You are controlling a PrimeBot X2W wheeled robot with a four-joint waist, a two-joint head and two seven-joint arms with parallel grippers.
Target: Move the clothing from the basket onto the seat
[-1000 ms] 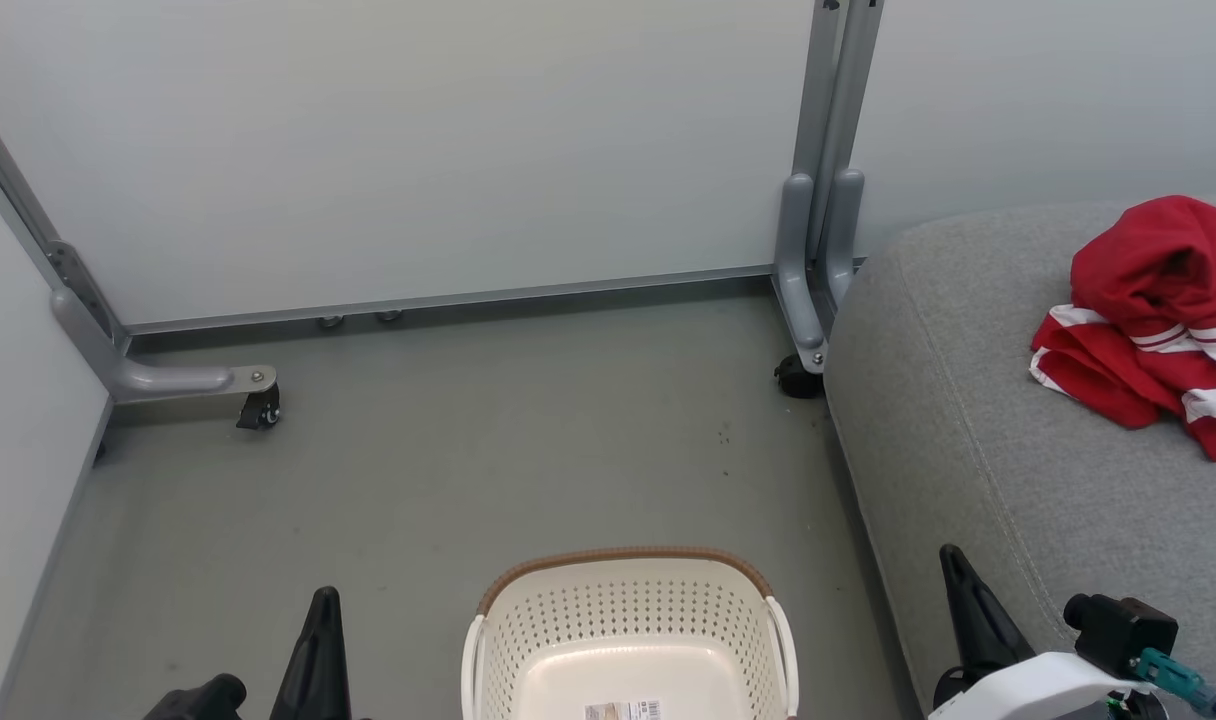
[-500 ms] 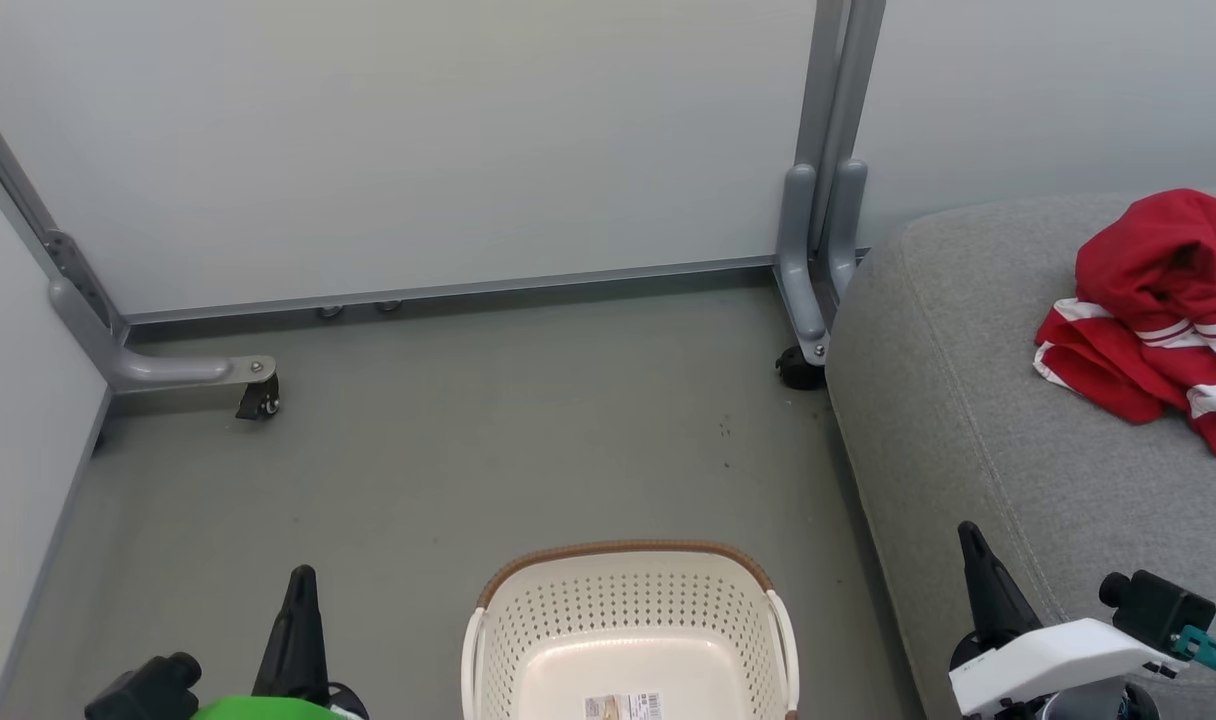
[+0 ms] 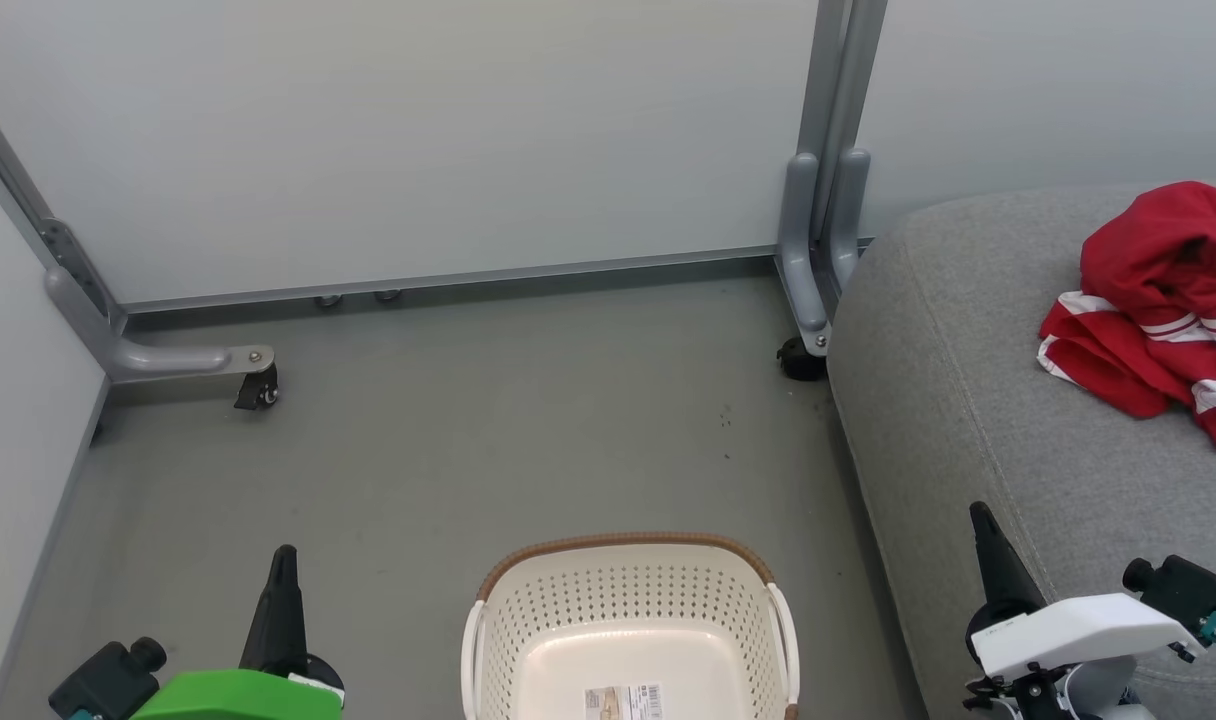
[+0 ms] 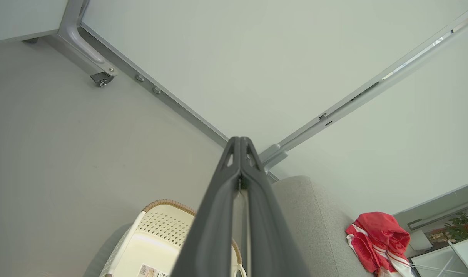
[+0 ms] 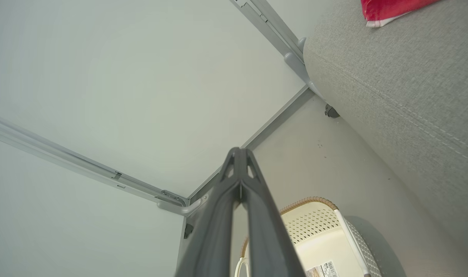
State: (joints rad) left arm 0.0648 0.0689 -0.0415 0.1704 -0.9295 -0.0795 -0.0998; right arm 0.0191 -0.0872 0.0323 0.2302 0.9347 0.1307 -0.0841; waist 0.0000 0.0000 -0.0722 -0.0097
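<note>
My left gripper (image 3: 284,560) and right gripper (image 3: 981,518) sit pinched closed on nothing either side of the basket (image 3: 623,543), which looks bare, since the clothing (image 3: 1153,310) lies bunched on the seat (image 3: 968,420).

**Arm and Gripper Status**

The left gripper (image 3: 284,562) sits at the lower left of the head view. Its fingers are pressed together, empty, and point up-frame. Its wrist carries a green cover (image 3: 238,695) and the left wrist camera (image 3: 108,678). The right gripper (image 3: 981,522) sits at the lower right, likewise closed and empty. Behind it are a white housing (image 3: 1078,630) and the right wrist camera (image 3: 1173,590).
</note>
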